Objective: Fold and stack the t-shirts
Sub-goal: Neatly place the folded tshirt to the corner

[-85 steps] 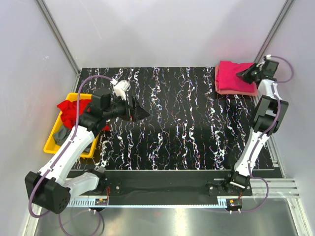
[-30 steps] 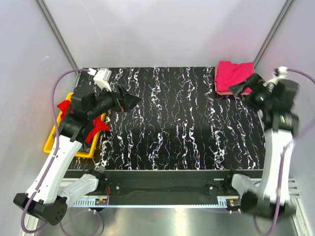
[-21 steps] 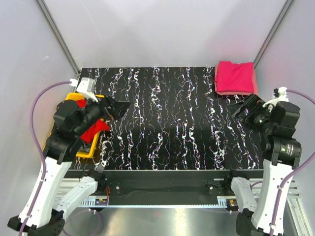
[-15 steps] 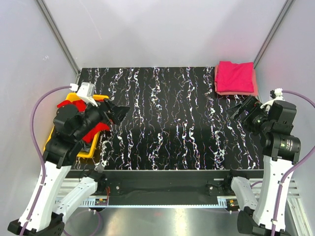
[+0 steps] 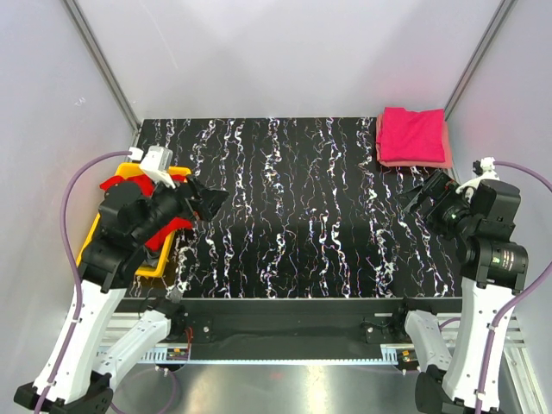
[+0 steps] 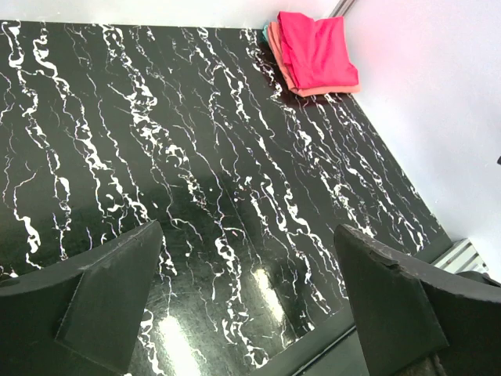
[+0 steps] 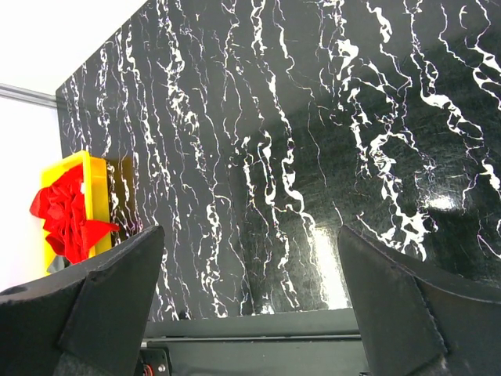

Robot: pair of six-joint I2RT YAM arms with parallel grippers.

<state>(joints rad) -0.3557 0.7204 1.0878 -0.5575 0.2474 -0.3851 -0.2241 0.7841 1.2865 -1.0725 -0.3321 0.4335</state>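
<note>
Folded magenta t-shirt (image 5: 412,134) (image 6: 317,48) lies on a folded salmon t-shirt (image 5: 414,163) (image 6: 311,88) at the table's back right corner. A crumpled red t-shirt (image 5: 166,226) (image 7: 66,215) lies in the yellow bin (image 5: 89,252) (image 7: 99,186) at the left, partly hidden by my left arm. A bit of grey t-shirt (image 5: 159,248) peeks out beneath it. My left gripper (image 5: 210,203) (image 6: 246,231) hangs open and empty above the bin's right edge. My right gripper (image 5: 418,196) (image 7: 250,231) is open and empty, raised in front of the stack.
The black marbled table (image 5: 302,207) lies between the arms. Grey walls with metal posts close in the back and sides. A black rail (image 5: 293,306) runs along the near edge, where both arm bases stand.
My right arm has drawn back from the stack and risen. My left arm has swung back and up over the bin. In the last half second both barely moved.
</note>
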